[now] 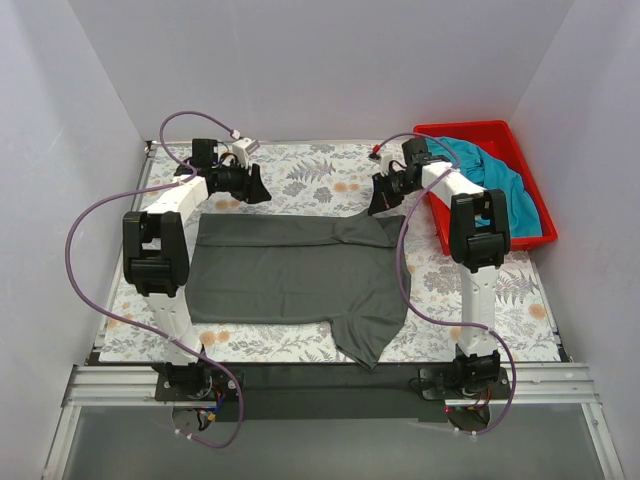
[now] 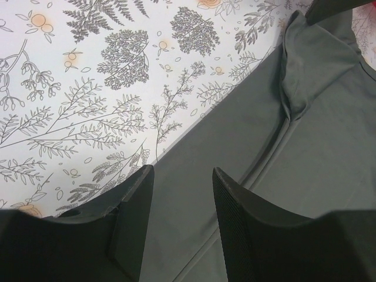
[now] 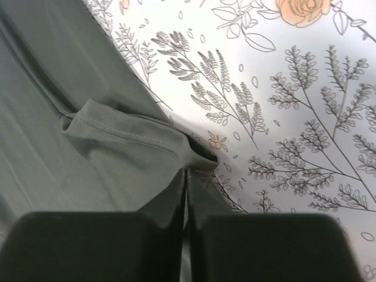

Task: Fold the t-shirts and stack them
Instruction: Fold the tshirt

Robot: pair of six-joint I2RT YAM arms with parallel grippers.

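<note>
Pinching the grey t-shirt by its far-right sleeve for folding, the right jaws are closed on cloth; the left jaws hover open and empty.

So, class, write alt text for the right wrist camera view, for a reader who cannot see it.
The right gripper is shut on a stitched edge of the dark grey t-shirt. The shirt fills the left of the view; a white table cover printed with leaves and orange flowers fills the right.
</note>
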